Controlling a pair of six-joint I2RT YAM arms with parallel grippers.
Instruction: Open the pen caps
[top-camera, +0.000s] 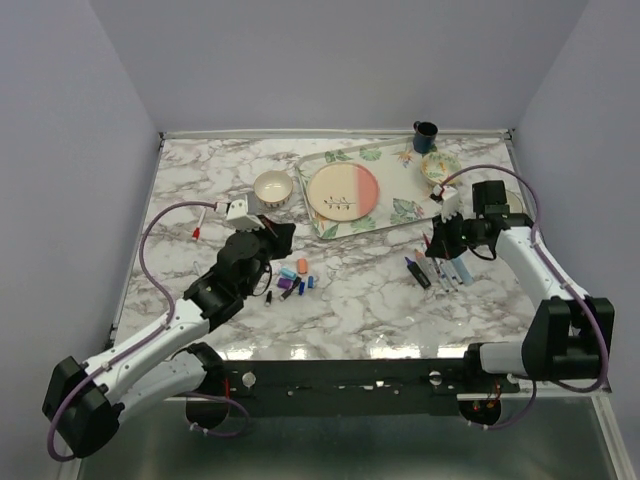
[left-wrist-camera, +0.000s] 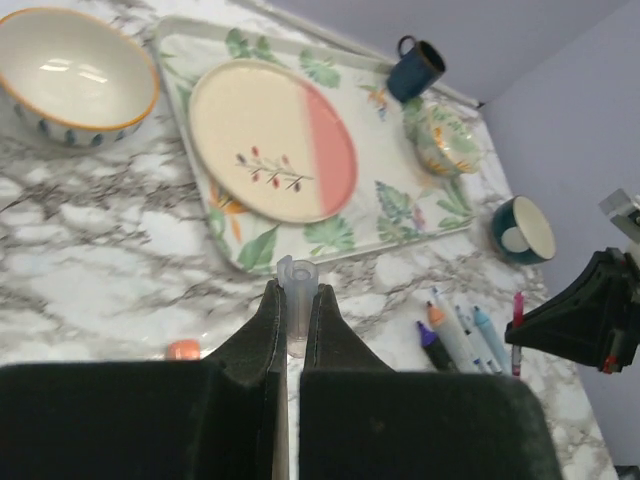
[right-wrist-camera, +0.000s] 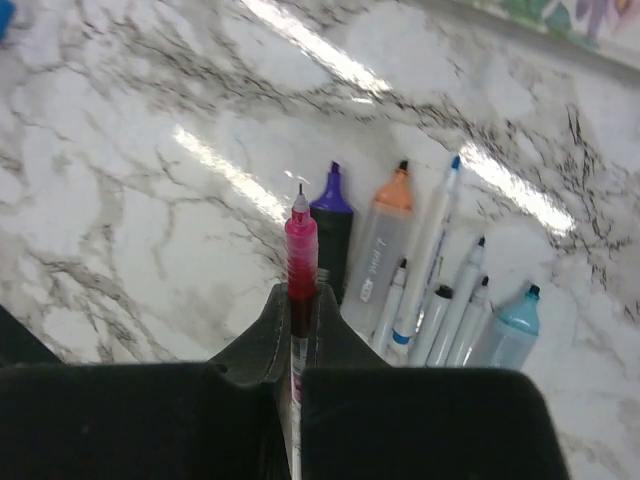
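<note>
Room: closing in with plain lilac walls around a grey-veined marble bench (top-camera: 380, 310).
Far side: carrying a leaf-patterned tray (top-camera: 400, 212) with a cream and pink plate (top-camera: 343, 192) lying on it; a white bowl (top-camera: 272, 188) standing just left of the tray, a dark blue mug (top-camera: 425, 135) and a small patterned bowl (top-camera: 440, 165) sitting by its far right corner, a teal cup (left-wrist-camera: 525, 228) standing right of the tray.
Left hand (left-wrist-camera: 297, 310): hovering over the bench near the tray's near left edge, pinching narrow on a clear cap (left-wrist-camera: 297, 278) that is sticking out past the fingertips.
Right hand (right-wrist-camera: 300, 300): hanging over the right part of the bench, clamping narrow on a red pen (right-wrist-camera: 301, 250), its bare fine tip pointing away from the hand.
Pen caps (top-camera: 295, 280): lying in a small scatter on the bench just near of the left hand, in light blue, orange, purple, blue and black, all sitting apart from any barrel.
Pens (right-wrist-camera: 415, 285): lying side by side on the bench below the right hand, tips bare and pointing the same way; thick purple-tipped and orange-tipped ones at one end of the row, thin ones in the middle, a light-blue-tipped one at the other end.
Spacing: hands standing well apart, caps lying by the left one, pens by the right one.
</note>
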